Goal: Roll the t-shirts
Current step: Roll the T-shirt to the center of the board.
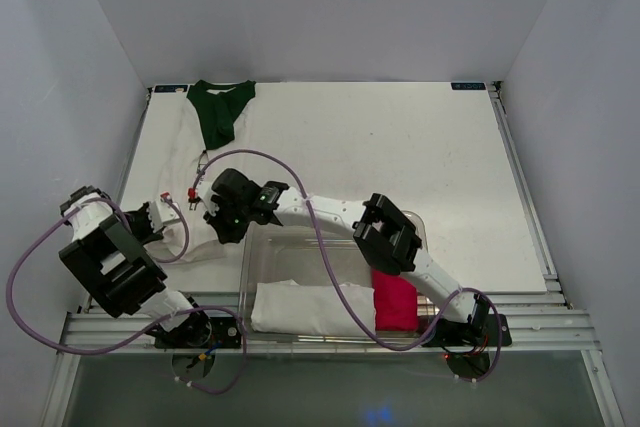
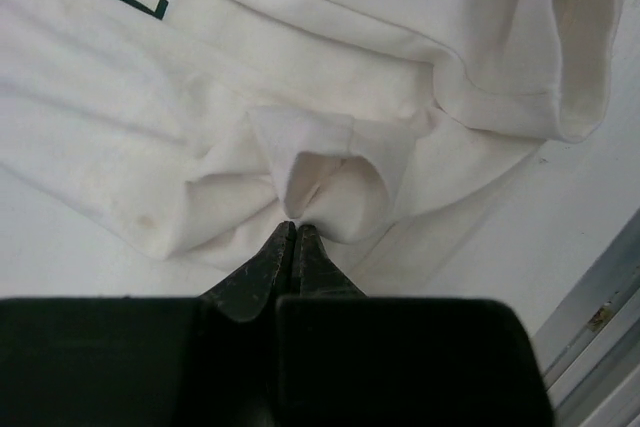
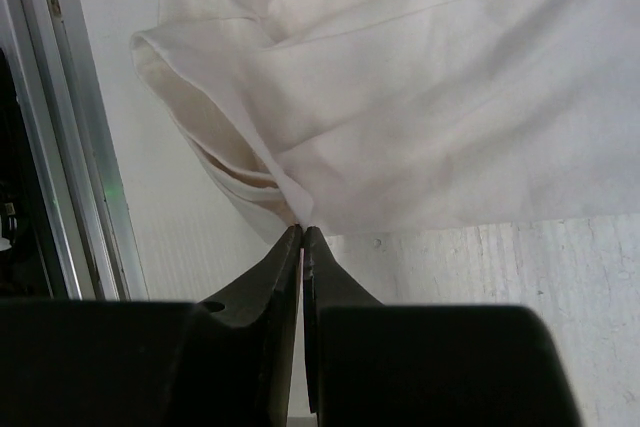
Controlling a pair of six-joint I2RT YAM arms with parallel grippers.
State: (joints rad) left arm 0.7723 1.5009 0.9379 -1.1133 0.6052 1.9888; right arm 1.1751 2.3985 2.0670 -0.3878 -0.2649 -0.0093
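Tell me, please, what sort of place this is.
Most likely a robot test cell in a lab: plain pale grey panel walls box in a white tabletop. A black-and-white left robot arm and its right twin stand on a ribbed aluminium rail at the near edge.

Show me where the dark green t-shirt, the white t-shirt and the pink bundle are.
dark green t-shirt point(image 1: 220, 115), top external view, middle of its body.
white t-shirt point(image 2: 330, 87), left wrist view, plain cloth right of the lettering.
pink bundle point(image 1: 397, 305), top external view, its centre.
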